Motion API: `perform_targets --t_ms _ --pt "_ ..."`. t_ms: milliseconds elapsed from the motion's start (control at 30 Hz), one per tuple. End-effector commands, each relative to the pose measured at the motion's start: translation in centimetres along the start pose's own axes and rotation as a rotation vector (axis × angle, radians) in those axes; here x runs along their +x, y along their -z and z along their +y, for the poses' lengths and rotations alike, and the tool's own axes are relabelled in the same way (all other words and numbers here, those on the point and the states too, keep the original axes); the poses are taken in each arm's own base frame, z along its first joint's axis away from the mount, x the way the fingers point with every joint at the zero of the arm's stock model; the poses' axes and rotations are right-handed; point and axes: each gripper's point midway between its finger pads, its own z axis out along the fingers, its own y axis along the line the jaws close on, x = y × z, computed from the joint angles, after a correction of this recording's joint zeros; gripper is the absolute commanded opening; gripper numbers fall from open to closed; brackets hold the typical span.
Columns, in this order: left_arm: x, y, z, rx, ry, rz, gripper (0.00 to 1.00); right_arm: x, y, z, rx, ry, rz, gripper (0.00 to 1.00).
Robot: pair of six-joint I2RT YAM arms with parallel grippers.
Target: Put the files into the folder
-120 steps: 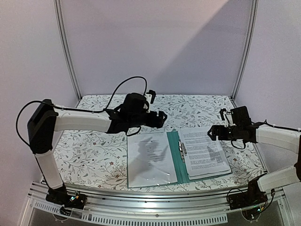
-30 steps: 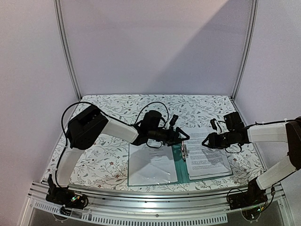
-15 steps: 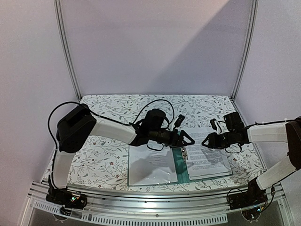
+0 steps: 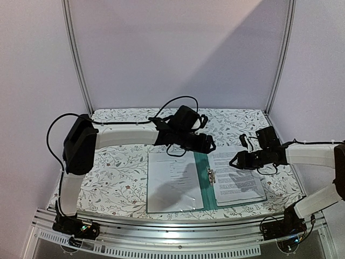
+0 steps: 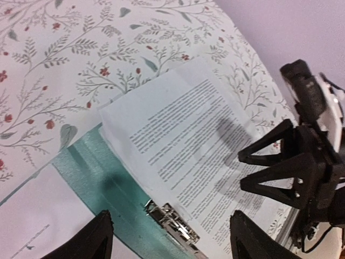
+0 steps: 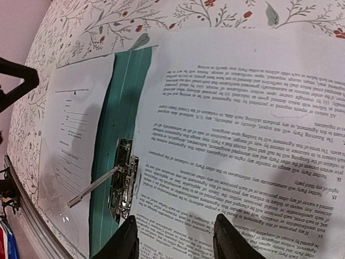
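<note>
The teal folder lies open in front of the arms, its silver clip on the spine. The files, white sheets of small black text, rest on its right half beside the clip. My left gripper hovers open over the folder's far end, looking down on the files and clip with nothing between its fingers. My right gripper hangs open just above the files, empty too. The clip's thin lever sticks out leftward.
The folder's left half shows a white sheet under glossy plastic. A floral cloth covers the table, with pale walls and metal posts around it. An aluminium rail runs along the near edge.
My left gripper has pulled back from over the clip toward the folder's far end, and its arm has swung. The right gripper has stayed over the files, its jaws narrower than at first.
</note>
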Motion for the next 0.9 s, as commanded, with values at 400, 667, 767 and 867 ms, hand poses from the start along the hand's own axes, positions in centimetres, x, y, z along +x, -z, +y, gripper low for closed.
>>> perform_targets --t_ms 400,667,767,867 --pt "3.7 -1.8 4.9 -0.304 0.101 0.058 0.42 0.9 -0.9 3.1 -0.007 0.056 0.050 0.47" --pt "5.3 -3.7 4.2 -0.265 0.210 0.082 0.37 1.4 -1.2 3.0 -0.011 0.055 0.063 0.47" --pt "6.0 -4.5 4.1 -0.255 0.231 0.102 0.36 1.6 -1.4 3.1 -0.013 0.054 0.068 0.48" --pt "6.5 -5.2 3.9 -0.231 0.244 0.118 0.35 1.7 -1.5 3.2 -0.014 0.054 0.071 0.48"
